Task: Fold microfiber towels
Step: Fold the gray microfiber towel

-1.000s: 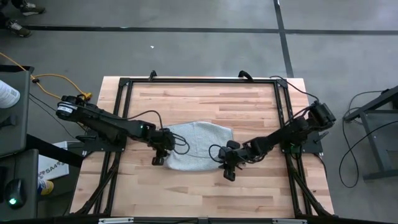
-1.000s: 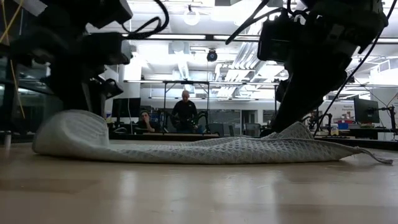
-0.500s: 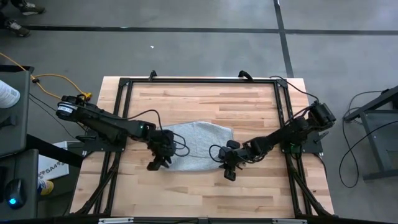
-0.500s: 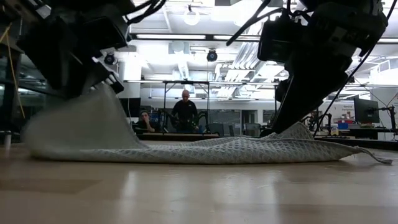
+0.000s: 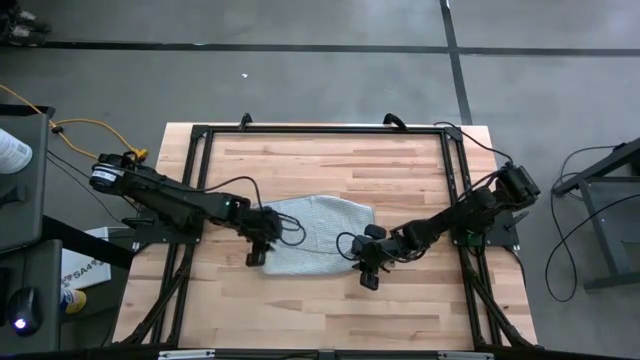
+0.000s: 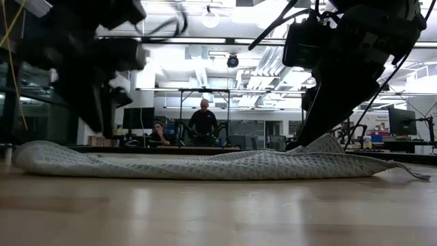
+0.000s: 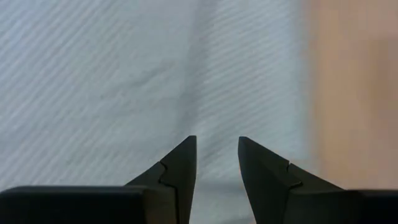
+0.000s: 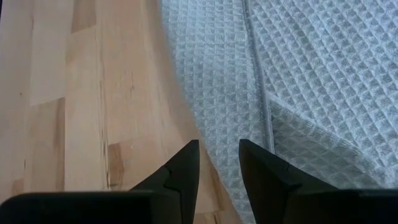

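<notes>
One light grey-blue microfiber towel [image 5: 318,235] lies rumpled in the middle of the wooden table [image 5: 320,160]. My left gripper [image 5: 258,250] hovers open over the towel's left end [image 6: 48,156], which lies flat; in the left wrist view ribbed cloth [image 7: 124,81] shows past its fingers. My right gripper [image 5: 364,268] stands open at the towel's near right edge. In the right wrist view its fingers straddle that edge and the hem [image 8: 264,124]. There the towel rises into a small peak [image 6: 328,145]. My left gripper touches nothing that shows. My right gripper stands against the towel's raised peak [image 6: 328,145] in the low view, slanting down from the table's right. A gap shows between its fingers [image 8: 180,174], and I cannot tell whether they touch the cloth.
A black frame [image 5: 320,130] runs around the tabletop, with its side rails [image 5: 190,200] close to both arms. Bare wood lies on the towel's near side [image 5: 320,310] and far side. People [image 6: 203,123] are in the room behind the table.
My left gripper went up, drawing the towel's left end into a tall peak, then came back down. That end has dropped and now lies flat, spread farther toward the table's left edge. The towel's right end and my right gripper have stayed put.
</notes>
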